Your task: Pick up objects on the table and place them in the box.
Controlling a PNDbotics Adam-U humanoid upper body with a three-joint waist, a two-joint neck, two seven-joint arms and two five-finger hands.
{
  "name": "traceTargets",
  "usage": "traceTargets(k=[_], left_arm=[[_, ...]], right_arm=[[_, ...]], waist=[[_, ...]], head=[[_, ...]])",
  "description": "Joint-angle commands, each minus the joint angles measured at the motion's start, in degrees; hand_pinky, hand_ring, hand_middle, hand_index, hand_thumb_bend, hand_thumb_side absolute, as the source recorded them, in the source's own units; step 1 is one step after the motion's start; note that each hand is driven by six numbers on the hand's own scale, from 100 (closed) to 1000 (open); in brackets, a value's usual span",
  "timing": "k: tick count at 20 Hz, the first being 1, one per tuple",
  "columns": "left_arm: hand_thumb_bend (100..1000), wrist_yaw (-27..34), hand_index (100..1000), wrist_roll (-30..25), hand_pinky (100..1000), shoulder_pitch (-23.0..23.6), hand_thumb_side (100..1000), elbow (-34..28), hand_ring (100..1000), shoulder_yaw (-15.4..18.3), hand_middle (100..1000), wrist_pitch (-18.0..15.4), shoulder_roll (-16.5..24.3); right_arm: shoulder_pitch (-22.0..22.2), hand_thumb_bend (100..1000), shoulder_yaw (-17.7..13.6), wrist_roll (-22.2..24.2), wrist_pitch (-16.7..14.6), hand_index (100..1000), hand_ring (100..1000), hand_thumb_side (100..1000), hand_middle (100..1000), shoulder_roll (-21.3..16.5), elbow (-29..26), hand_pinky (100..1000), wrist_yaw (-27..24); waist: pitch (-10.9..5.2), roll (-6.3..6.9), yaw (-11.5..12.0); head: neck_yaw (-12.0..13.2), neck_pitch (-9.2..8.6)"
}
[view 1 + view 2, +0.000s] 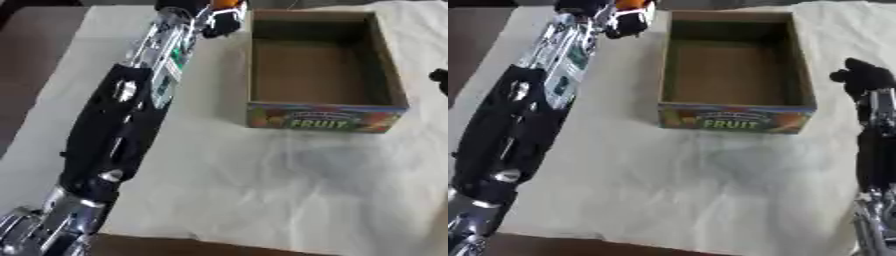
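My left arm stretches from the lower left up to the top of the view. Its hand (pixel 213 21) is curled round a small orange object (pixel 227 3), just left of the box's far left corner and partly cut off by the top edge. The open cardboard box (pixel 322 119), printed FRUIT on its front wall, stands at the upper middle, and its brown floor shows with nothing on it. My right hand (pixel 862 78) is a dark shape to the right of the box, held well above the cloth.
A creased white cloth (pixel 289 185) covers the table, with the bare brown tabletop (pixel 35 55) showing at the left and along the near edge. My right forearm (pixel 877 165) runs down the right edge.
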Motion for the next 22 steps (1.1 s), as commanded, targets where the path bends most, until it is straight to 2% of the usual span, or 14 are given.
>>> traceTargets(k=[1,8,12,16,22], left_arm=[[100,-1.83,718,2.99,379,-1.88,258,0.01,415,-0.64,502,-0.84,-0.95],[100,-4.22,731,6.57,390,-2.68,260,2.15,424,-2.07,506,-4.73,-2.68],[100,-5.53,739,6.32,444,-2.77,237,4.05,434,-3.31,514,-9.08,-3.32],[100,-7.87,751,5.32,461,-2.59,223,6.65,437,-3.57,527,-12.27,-4.05],[100,-13.05,753,4.94,472,-2.18,201,11.51,450,-2.46,517,-12.39,-4.83]], right_arm=[[-0.95,100,0.22,0.43,-0.06,823,877,957,670,0.05,-1.17,955,-0.57],[-2.07,100,0.81,1.33,0.15,822,878,953,670,0.61,-1.17,956,-1.60],[-2.15,100,0.92,1.45,0.32,821,878,952,670,0.79,-1.17,955,-1.86],[-2.12,100,1.00,1.50,0.42,821,874,953,670,1.03,-1.17,955,-2.00],[-2.21,100,1.22,1.78,0.54,821,872,951,670,1.47,-1.17,956,-2.22]], waist=[[-0.89,-0.11,-0.74],[-0.47,0.39,-3.33],[-0.36,0.58,-3.80],[-0.30,0.60,-4.11],[-0.09,0.52,-4.91]], head=[[1.22,-0.78],[3.19,-1.03],[3.39,-0.92],[3.67,-0.90],[4.01,-0.99]])
